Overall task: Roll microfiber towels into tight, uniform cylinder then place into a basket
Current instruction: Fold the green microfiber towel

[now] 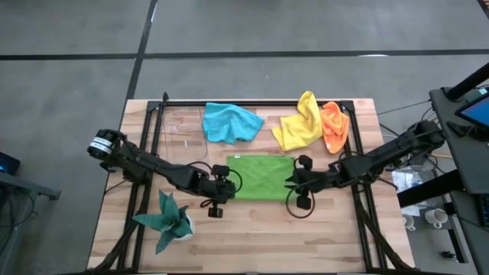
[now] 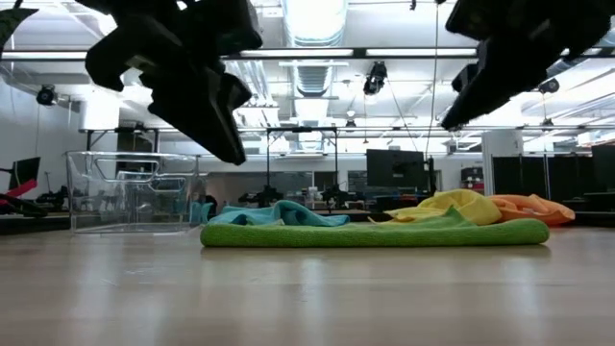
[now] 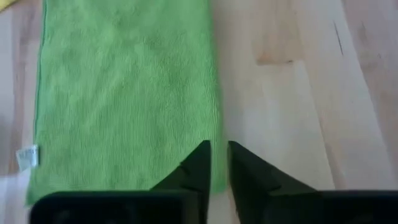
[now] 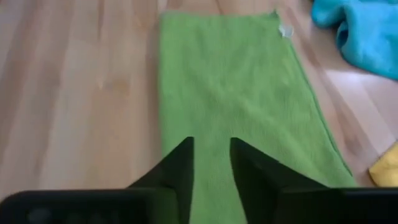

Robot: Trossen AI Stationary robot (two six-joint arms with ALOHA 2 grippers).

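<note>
Grippers raised at green towel (image 1: pixel 260 176) ends, left gripper (image 3: pixel 217 163), right gripper (image 4: pixel 211 155)

My left arm reaches in from the left edge of the high view, its gripper (image 1: pixel 221 186) just left of centre, fingers (image 3: pixel 198 163) slightly parted. My right arm comes from the right edge, its gripper (image 1: pixel 296 182) just right of centre, fingers (image 4: pixel 180 163) narrowly apart.

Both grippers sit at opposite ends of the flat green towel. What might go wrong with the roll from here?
1. The left gripper and right gripper hover above the green towel; pinching at different depths could skew the roll.
2. The blue towel lies just beyond the green one and could get dragged along.
3. The clear basket looks narrow; a loose roll may not fit.
</note>
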